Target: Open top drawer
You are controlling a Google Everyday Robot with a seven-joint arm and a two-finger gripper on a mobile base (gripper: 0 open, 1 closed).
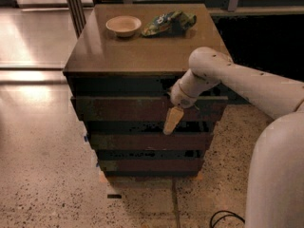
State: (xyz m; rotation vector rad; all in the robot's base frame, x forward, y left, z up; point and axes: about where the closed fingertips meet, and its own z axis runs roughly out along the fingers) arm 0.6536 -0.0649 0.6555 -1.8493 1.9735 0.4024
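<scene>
1. Floor (42, 175): pale speckled stone, glossy on the far left. It surrounds the cabinet on the left and near sides.
2. My body shell (278, 175): a white curved housing that fills the near right corner.
3. Cabinet (137, 53): a dark wooden unit in the centre with a flat brown top. Three drawer fronts are stacked on its near face.
4. My arm (256, 87): a white link that enters from the right. It crosses the cabinet's near right corner and ends in a rounded wrist in front of the cabinet's near face.
5. Top drawer (118, 109): the widest front, reddish-brown, directly under the cabinet top. A dark gap runs above it.
6. Middle drawer front (133, 141): narrower, below the top drawer, with a dark gap between the two.
7. Bottom drawer front (152, 165): narrowest and lowest, just above the floor.
8. Gripper (173, 120): a tan part that points down from my wrist. It lies across the lower edge of the top drawer, right of centre. Open or closed: I cannot tell. Contact with the drawer: I cannot tell.
9. Snack bag (168, 23): green and crumpled, on the far right of the cabinet top.
10. Bowl (123, 25): pale and shallow, on the cabinet top just left of the bag.
11. Cable (225, 218): a dark loop on the floor at the near edge, beside my body shell.
</scene>
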